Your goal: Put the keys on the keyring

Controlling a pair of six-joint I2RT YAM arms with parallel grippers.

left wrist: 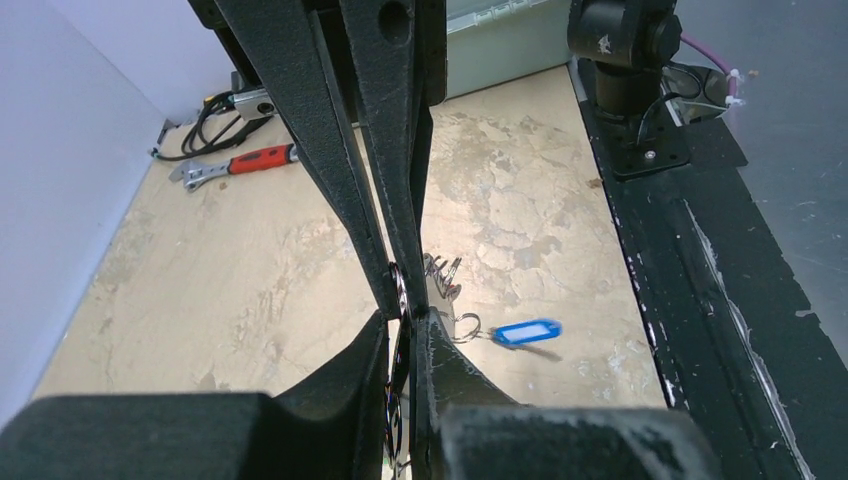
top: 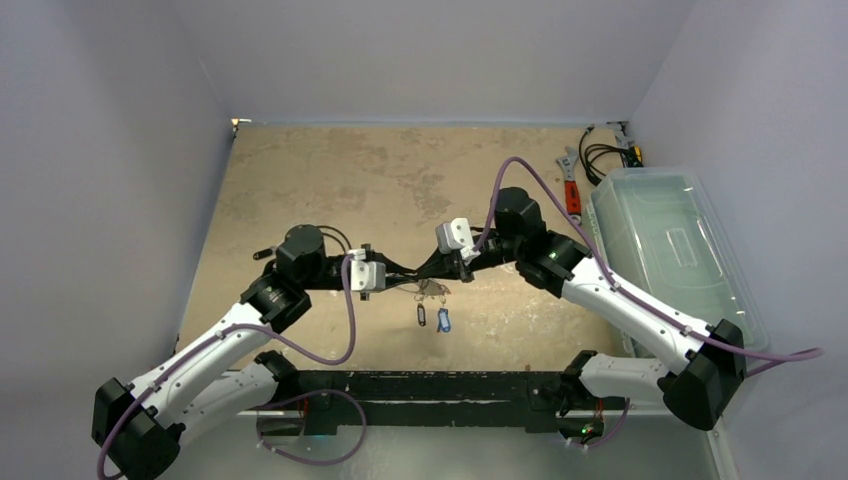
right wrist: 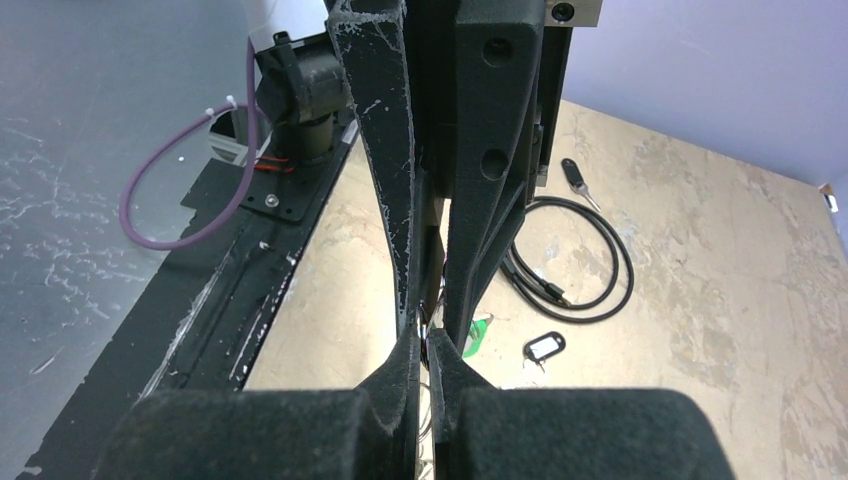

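Both grippers meet over the middle of the table. The keyring (top: 430, 291) hangs between them, seen edge-on as a thin metal rim (left wrist: 400, 285). My left gripper (left wrist: 403, 320) is shut on it, and my right gripper (right wrist: 425, 340) pinches the same ring from the opposite side. A blue-tagged key (left wrist: 528, 331) and a dark-tagged key lie on the table below. A green tag (right wrist: 478, 335), a black tag (right wrist: 545, 347) and a black-headed key (right wrist: 573, 175) show beyond the right fingers.
A red-handled wrench (top: 572, 190) lies at the back right beside a clear plastic bin (top: 670, 250). A black cable loop (right wrist: 627, 265) lies on the table. The black mounting rail (top: 430, 385) runs along the near edge.
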